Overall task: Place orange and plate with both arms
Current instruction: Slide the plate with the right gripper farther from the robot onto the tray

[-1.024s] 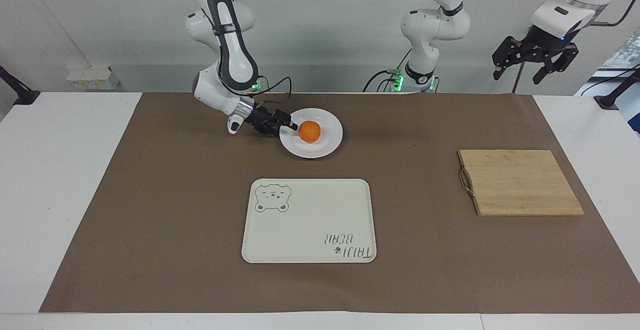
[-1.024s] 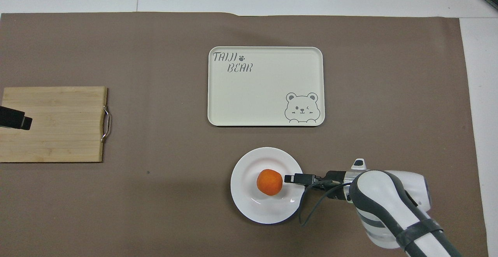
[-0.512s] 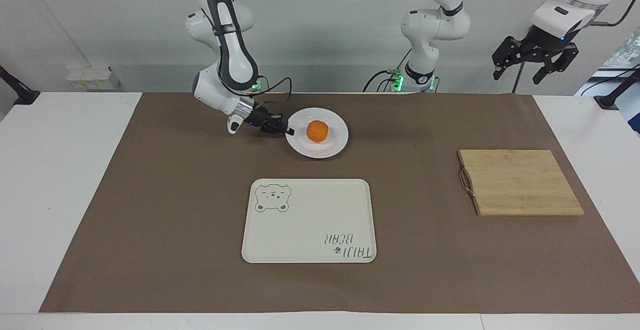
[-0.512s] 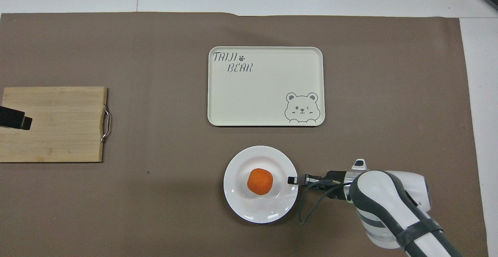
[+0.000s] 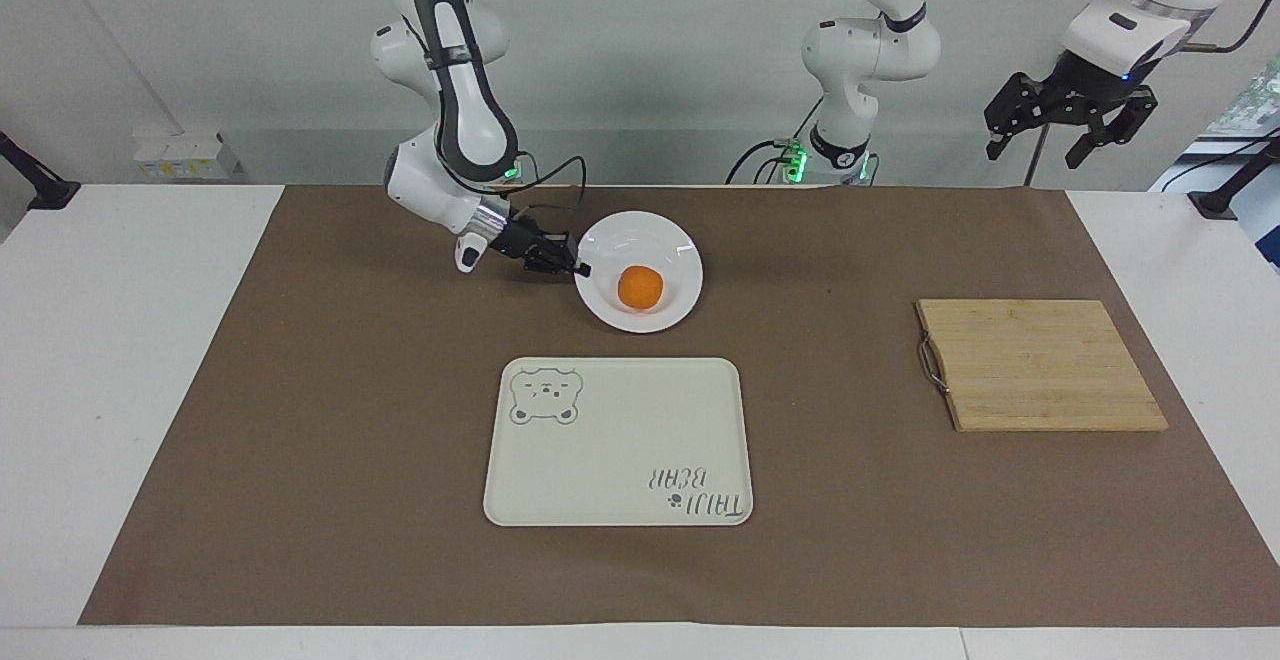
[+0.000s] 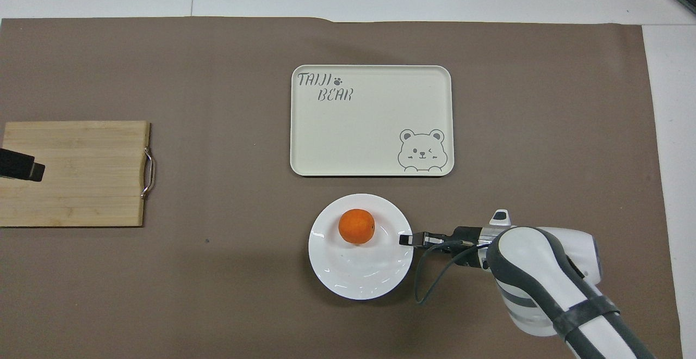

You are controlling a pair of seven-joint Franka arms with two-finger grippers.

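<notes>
Right gripper (image 5: 578,268): fingertips pressed together on the rim of the plate (image 5: 672,240), at the edge toward the right arm's end of the table; the right arm reaches in low from its base
Plate: white, glossy, tilted, with the rim nearest the robots raised; it sits over the brown mat (image 5: 300,440), nearer to the robots than the tray (image 5: 600,460)
Orange (image 5: 640,287): on the plate, resting toward the lowered edge that faces the tray; apart from the right gripper's tips
Left gripper (image 5: 1070,120): jaws spread wide, holding nothing; raised high over the left arm's end of the table, the arm waiting
Tray: cream, rectangular, bear print and lettering; flat on the mat, just beside the plate and farther from the robots
Wooden board (image 5: 1040,365): flat on the mat toward the left arm's end, metal handle facing the tray; well apart from the plate
</notes>
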